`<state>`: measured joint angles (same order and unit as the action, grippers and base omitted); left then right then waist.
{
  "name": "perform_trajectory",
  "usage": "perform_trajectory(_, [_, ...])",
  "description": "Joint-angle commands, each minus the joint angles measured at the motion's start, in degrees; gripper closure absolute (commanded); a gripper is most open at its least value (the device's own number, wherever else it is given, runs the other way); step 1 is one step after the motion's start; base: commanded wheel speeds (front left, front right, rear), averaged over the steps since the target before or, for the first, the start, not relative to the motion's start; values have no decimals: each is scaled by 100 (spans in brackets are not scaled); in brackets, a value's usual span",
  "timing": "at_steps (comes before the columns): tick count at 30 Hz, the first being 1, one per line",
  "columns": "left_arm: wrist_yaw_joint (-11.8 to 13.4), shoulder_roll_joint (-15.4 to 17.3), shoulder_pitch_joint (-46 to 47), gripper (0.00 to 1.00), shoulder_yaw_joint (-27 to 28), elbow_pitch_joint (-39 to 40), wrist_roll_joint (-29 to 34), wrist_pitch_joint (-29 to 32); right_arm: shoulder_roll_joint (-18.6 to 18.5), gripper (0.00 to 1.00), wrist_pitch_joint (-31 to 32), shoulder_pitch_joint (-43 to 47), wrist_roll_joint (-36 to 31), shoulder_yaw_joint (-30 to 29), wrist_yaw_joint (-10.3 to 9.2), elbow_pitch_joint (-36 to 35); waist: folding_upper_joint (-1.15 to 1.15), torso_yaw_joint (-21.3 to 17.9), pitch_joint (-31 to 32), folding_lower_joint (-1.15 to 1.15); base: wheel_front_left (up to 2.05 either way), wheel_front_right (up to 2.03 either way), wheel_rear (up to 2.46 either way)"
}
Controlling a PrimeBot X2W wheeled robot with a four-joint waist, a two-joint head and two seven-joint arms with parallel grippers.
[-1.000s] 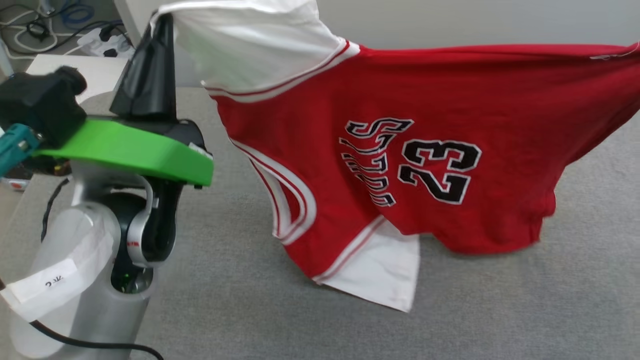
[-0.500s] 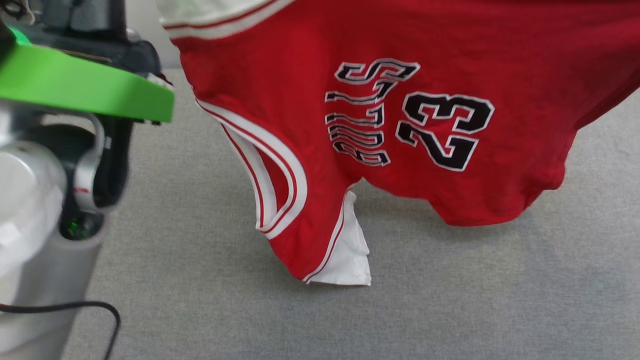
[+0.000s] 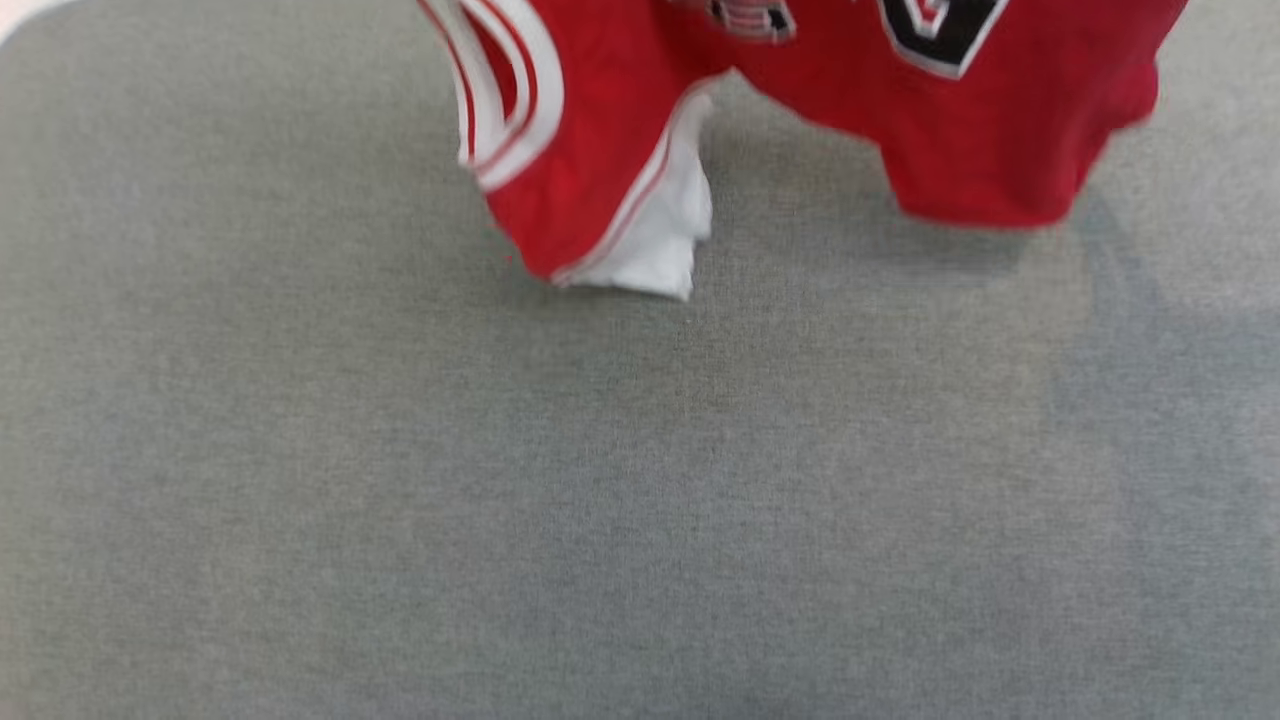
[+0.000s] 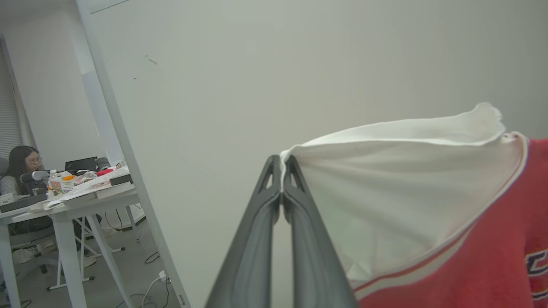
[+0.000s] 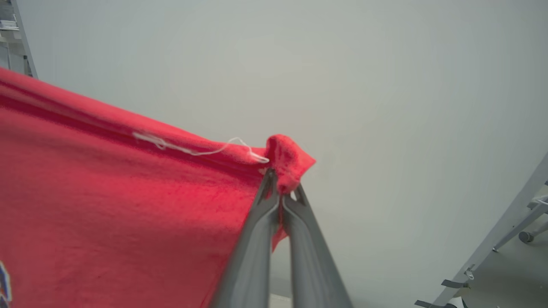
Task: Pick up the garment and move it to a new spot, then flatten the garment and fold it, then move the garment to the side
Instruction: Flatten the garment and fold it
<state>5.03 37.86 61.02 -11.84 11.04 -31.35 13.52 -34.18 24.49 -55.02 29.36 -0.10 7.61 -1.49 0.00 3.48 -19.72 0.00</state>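
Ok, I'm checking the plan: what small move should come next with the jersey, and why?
Probably lower both arms together: the left gripper pinches a white sleeve, the right gripper a red corner, and the garment hangs, its low end near the grey surface.

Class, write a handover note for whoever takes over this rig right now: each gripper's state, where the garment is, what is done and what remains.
Left gripper: shut on the edge of the garment's white sleeve.
Right gripper: shut on a red corner of the garment.
Garment: held up and stretched between the two grippers, with the printed side toward the head camera. Its lower end hangs down at the grey surface; I cannot tell whether it touches.
Done: garment picked up.
Left: lay it at the new spot, flatten it, fold it, then move it aside.
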Motion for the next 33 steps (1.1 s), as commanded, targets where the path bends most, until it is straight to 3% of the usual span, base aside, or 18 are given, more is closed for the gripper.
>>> perform_trajectory(1, [-72,93,368,100,48,-206,-18,-8,-89,100,-88,-305,-81,46,-12,196,0,-14,-698,0,0,0,0])
perform_trajectory(11, [-891,85,2854,100,-352,-2164,567,-691,88,100,-841,-2635,-504,825,-12,1816,0,-70,-1768,0,0,0,0])
perform_trajectory(21, [-985,-331,4659,100,-530,-4310,1112,-2299,560,100,-2022,-4266,-1014,1426,-12,3517,0,-27,-2236,0,0,0,0])
perform_trajectory(25, [-1041,-504,4716,100,-618,-4833,1167,-2714,653,100,-2386,-4431,-1030,1638,-12,3994,0,59,-2324,0,0,0,0])
perform_trajectory(26, [-1111,-678,4423,100,-706,-5056,1124,-2818,615,100,-2611,-4373,-974,1855,-12,4241,0,153,-2347,0,0,0,0])
perform_trajectory(33, [-1200,-1143,3156,100,-704,-4665,964,-2849,437,100,-3006,-3853,-661,2356,-12,4477,0,334,-2187,0,0,0,0])
